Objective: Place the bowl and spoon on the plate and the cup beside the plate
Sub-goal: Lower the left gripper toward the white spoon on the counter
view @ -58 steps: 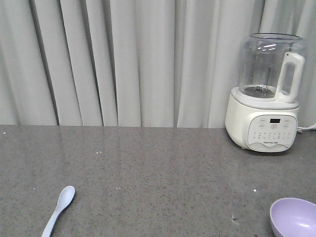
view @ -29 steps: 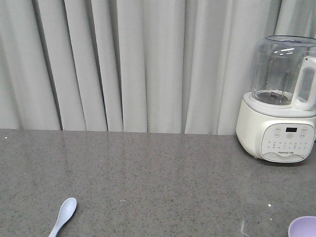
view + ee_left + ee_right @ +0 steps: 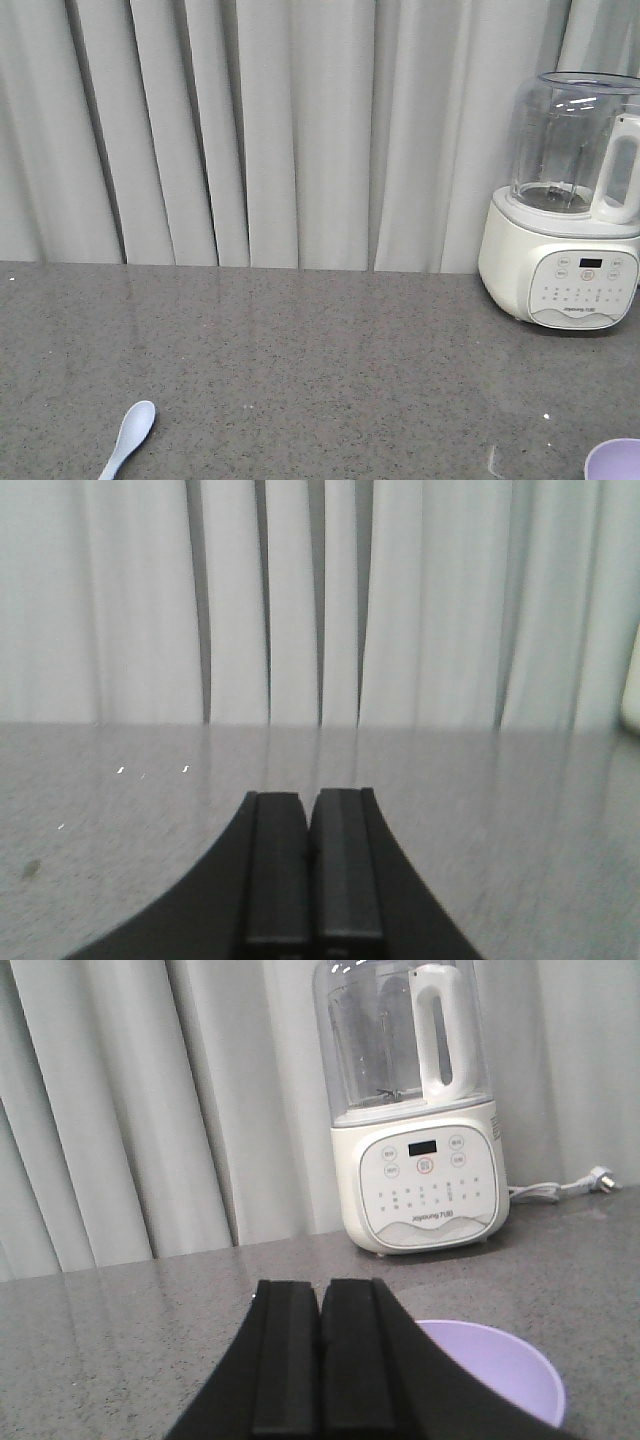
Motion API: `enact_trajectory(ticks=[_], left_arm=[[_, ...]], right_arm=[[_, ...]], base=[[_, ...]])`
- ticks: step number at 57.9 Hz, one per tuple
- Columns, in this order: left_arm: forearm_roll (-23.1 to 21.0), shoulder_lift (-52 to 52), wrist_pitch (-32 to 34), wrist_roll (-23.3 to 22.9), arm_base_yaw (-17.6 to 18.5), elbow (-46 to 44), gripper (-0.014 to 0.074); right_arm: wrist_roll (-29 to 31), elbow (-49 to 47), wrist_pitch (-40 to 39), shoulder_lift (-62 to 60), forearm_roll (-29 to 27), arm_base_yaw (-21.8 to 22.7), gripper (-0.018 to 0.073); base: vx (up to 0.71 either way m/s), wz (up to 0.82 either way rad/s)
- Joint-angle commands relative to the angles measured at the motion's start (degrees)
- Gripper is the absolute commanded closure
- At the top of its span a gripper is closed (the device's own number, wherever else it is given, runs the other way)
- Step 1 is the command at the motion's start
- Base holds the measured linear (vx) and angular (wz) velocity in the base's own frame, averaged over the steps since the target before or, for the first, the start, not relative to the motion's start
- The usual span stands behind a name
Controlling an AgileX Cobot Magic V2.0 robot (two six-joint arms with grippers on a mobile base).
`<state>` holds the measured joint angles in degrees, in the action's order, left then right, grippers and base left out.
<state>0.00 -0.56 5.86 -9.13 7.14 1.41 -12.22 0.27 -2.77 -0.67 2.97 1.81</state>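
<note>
The left pincer (image 3: 309,810) and right pincer (image 3: 320,1295) are together, empty; open the right one before reaching the rim of the bowl (image 3: 495,1370).

Grey speckled countertop (image 3: 320,350) lies open between pale-blue spoon (image 3: 128,437), front left, and round lavender bowl (image 3: 615,460), front right; white clear-jugged blender (image 3: 565,280) blocks right rear.

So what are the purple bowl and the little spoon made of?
The bowl looks like plastic: smooth, matte lavender with soft shading and no sharp glare. The spoon is probably plastic too, though it might be ceramic. It is pale bluish-white and smooth, but too small to be sure.
</note>
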Motion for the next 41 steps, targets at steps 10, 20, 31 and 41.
enact_trajectory(ticks=[10,20,31,41], left_arm=[[0.8,4.7,3.7,-4.4,0.0,-17.5,0.06],[5.6,26.4,-3.3,1.7,0.0,-39.5,0.06],[5.4,42.8,-3.7,2.6,0.0,-48.1,0.06],[5.4,47.7,-0.6,2.6,0.0,-48.1,0.056]], right_arm=[[1.4,-22.7,5.4,6.8,12.5,0.3,0.0565],[1.4,-41.4,4.8,25.2,15.4,0.3,0.0565],[1.2,-45.7,3.4,37.9,14.7,-0.8,0.0565],[1.2,-45.6,3.7,41.2,14.7,-2.1,0.0528]], base=[[0.0,0.0],[0.0,0.0],[0.0,0.0],[0.0,0.0]])
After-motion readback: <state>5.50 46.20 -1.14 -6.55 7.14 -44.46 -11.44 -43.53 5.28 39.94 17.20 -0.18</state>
